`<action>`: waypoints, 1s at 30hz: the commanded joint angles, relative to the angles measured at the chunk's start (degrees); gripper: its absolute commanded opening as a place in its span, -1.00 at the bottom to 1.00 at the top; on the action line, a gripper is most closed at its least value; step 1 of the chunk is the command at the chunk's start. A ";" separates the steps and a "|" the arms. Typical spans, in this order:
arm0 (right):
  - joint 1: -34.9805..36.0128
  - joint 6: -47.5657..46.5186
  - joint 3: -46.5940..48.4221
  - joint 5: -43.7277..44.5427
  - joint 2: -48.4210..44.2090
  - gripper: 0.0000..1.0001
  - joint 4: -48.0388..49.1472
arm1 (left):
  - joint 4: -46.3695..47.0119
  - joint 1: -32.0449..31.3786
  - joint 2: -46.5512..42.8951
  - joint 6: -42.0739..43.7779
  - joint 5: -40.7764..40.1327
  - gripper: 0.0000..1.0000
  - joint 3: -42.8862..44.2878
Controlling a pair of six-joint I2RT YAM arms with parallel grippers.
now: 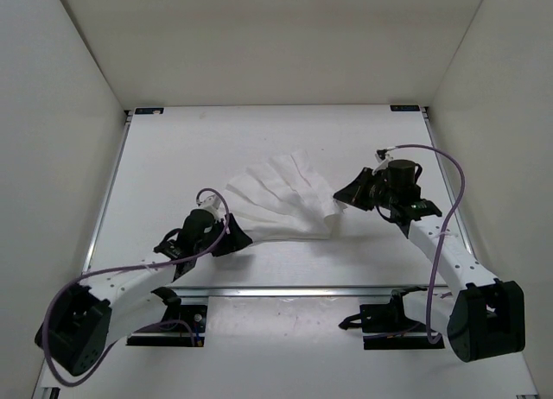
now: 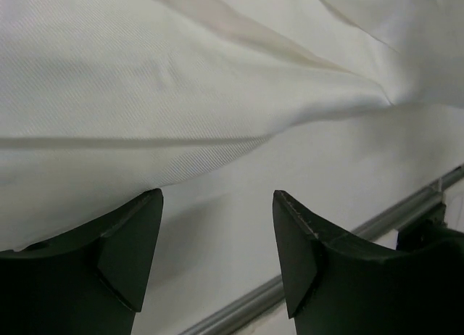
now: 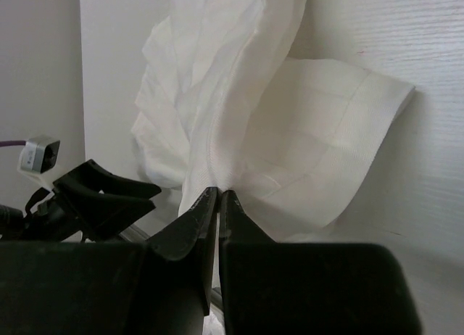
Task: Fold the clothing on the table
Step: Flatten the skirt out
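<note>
While our left end effector [image 1: 233, 242] stands released, jaws apart with nothing between them, it sits at the near-left hem of the clothing [image 1: 281, 200]. The garment lies fanned across the middle of the tabletop [image 1: 173, 157]. At its right edge our right end effector [image 3: 219, 193] is clenched, apparently pinching a thin fold. We judge that a one-sided pull could drag or bunch the pleats, or the thin fabric could slip free. Whether cloth truly sits between those closed fingers is hard to make out. Both wrist views cut off the garment's outline.
</note>
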 commanded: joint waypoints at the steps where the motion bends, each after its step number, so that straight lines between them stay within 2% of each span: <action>1: -0.55 -0.07 1.41 -2.04 -0.45 -1.00 3.52 | 7.44 -0.81 6.66 -3.19 -7.22 0.46 1.98; 8: -2.75 -1.83 1.85 -3.89 -3.08 -1.00 1.85 | 10.70 -2.31 23.11 -5.12 -12.32 0.49 9.45; 9: -2.92 -1.92 1.68 -3.89 -3.00 -1.00 1.93 | 10.78 -1.96 24.09 -4.95 -12.68 0.40 11.11; 11: -3.01 -2.18 1.24 -3.98 -4.40 -1.00 1.50 | 9.39 -1.09 26.55 -3.11 -14.96 -0.11 14.19; 12: -3.10 -2.62 0.97 -3.81 -4.58 -0.99 0.97 | 7.72 -0.47 27.86 -2.23 -15.67 -0.64 16.64; 14: -3.45 -3.41 1.06 -4.16 -5.28 -1.00 -0.34 | 4.04 1.28 29.01 1.54 -17.16 -1.00 21.03; 17: -4.33 -5.16 2.02 -5.38 -7.29 -0.98 -4.20 | -6.23 6.37 28.32 8.22 -15.59 -1.00 29.39; 21: -4.42 -7.62 2.64 -5.05 -9.67 -1.00 -9.12 | -14.95 14.89 24.19 14.38 -12.25 -1.00 42.03; 24: -3.28 -8.59 1.42 -4.16 -9.68 -1.00 -11.60 | -22.16 18.42 27.50 18.85 -11.71 -1.00 51.69; 26: -1.70 -8.42 -1.91 -3.81 -9.15 -1.00 -10.91 | -27.25 18.43 31.29 21.32 -10.84 -0.74 56.47; 27: -1.00 -8.60 -2.54 -3.11 -9.06 -1.00 -10.55 | -28.40 18.43 34.17 22.90 -9.45 -0.18 58.22; 28: 1.36 -8.42 -5.24 -1.97 -8.28 -1.00 -9.24 | -29.63 17.56 36.46 23.87 -9.43 0.10 58.93; 30: 2.52 -8.42 -6.76 0.05 -7.31 -0.99 -8.44 | -30.35 16.50 38.07 24.06 -9.26 0.28 57.63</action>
